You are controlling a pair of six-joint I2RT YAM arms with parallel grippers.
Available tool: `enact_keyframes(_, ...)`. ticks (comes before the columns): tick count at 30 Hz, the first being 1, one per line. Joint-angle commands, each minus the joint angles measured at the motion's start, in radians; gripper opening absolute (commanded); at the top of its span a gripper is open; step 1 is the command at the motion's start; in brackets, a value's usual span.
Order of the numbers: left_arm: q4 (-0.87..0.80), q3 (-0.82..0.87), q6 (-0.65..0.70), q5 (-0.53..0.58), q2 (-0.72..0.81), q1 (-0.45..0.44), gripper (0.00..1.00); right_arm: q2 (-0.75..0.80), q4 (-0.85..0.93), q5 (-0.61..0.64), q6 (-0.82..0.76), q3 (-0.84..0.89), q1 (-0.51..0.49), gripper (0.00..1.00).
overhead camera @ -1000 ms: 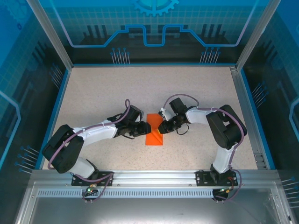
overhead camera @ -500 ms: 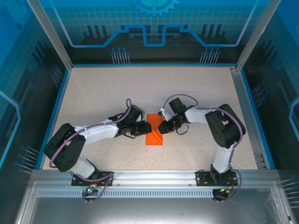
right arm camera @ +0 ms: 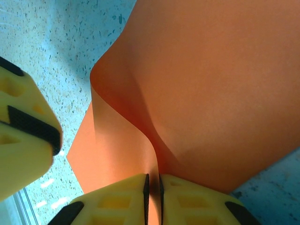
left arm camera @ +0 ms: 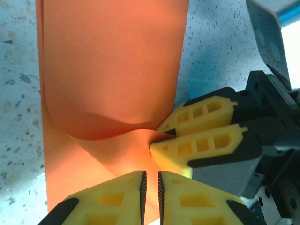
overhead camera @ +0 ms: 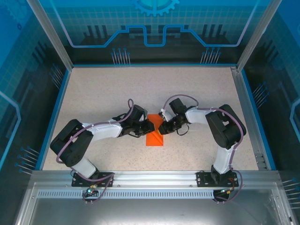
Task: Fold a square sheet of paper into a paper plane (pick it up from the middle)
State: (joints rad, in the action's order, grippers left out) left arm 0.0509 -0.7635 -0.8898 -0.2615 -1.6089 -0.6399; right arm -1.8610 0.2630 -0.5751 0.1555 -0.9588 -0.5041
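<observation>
Left claw: The left gripper is being held low at the left edge of the paper. Its jaws are being pressed almost together, with only a thin slit left between them. It cannot be told if any paper is being caught in that slit.

Paper: The square sheet of paper is lying in the middle of the table, right between the two claws. From above it is being seen as a narrow orange strip running from near to far. Its middle is being pulled up into a soft hump, while its near end is lying flat.

Right claw: The right gripper is being held just right of the paper. Its jaws are being pressed together on a raised ridge of the paper, so the sheet is being pinched there.

How it will handle: The paper is likely very light, thin and floppy. It is probably being bent by the smallest pull, and it could be torn or creased in the wrong spot if tugged hard. It may also be slid along the smooth table.

Where to hold: The raised ridge in the middle is likely the best spot, since a flat edge is hard to get under.
</observation>
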Motion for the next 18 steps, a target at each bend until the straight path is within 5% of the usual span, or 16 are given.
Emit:
enact_keyframes(1,0.059,-0.017,-0.039,-0.029,-0.034,-0.007,0.16,-0.026,0.033,0.014,-0.016,-0.024,-0.010,0.16)
enact_keyframes(18,0.114,0.031,-0.062,-0.010,-0.112,-0.012,0.15,-0.031,0.035,0.014,-0.016,-0.026,-0.012,0.16)
